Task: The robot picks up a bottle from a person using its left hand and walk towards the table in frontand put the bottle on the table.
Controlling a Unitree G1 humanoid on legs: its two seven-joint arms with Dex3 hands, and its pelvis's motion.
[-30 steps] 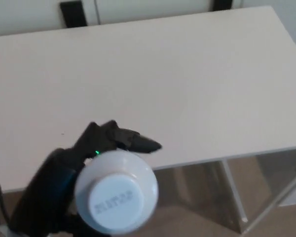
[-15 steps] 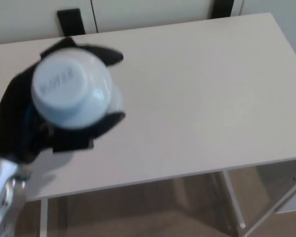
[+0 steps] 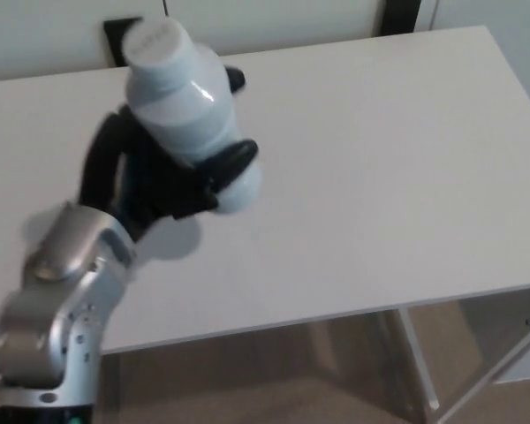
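In the head view my left hand point(image 3: 163, 181) is shut on a pale blue-white bottle point(image 3: 187, 109) with a white cap. The bottle hangs over the left part of the white table point(image 3: 380, 177), tilted with its cap toward the far edge. Black fingers point(image 3: 232, 159) wrap the bottle's lower half and hide part of it. A shadow lies on the tabletop under the hand. I cannot tell if the bottle's base touches the table. My silver left forearm point(image 3: 57, 309) rises from the bottom left. My right hand does not show.
The table's near edge point(image 3: 336, 309) runs across the lower picture, with its white legs point(image 3: 415, 353) and brown floor below. Dark upright pieces point(image 3: 124, 35) stand behind the far edge against a light wall.
My left arm has reached forward over the table, carrying the bottle from the near edge toward the far left. The bottle now tilts, showing its side rather than just its cap.
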